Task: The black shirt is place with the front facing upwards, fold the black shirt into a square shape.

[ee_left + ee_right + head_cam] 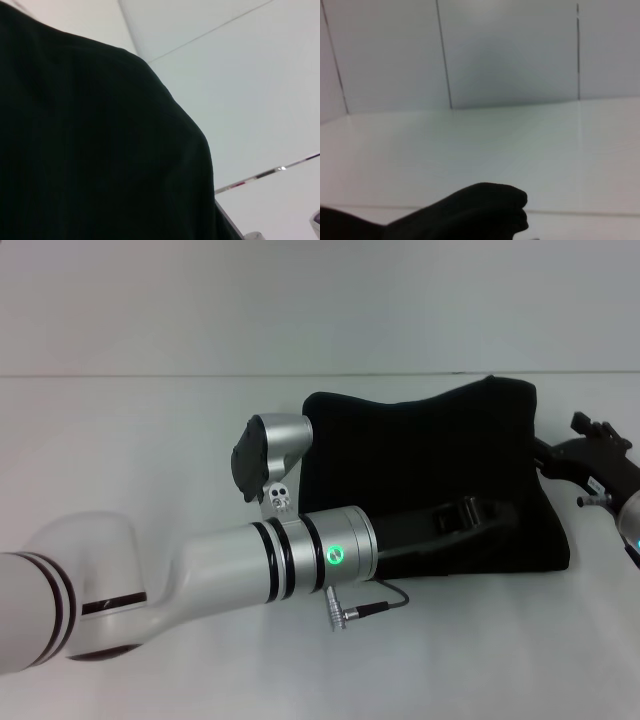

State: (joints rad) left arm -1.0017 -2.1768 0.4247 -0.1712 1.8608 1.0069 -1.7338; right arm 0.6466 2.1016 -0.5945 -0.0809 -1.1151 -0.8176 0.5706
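While the folded plain black cloth shirt [430, 470] lies on the white table [150, 440] right of centre in the head view, the left gripper [478, 512] reaches across it from the lower left, resting on the cloth. How its jaws stand cannot be told. At the right edge sits the right gripper [590, 445], beside the shirt's corner, its jaws likewise unreadable.
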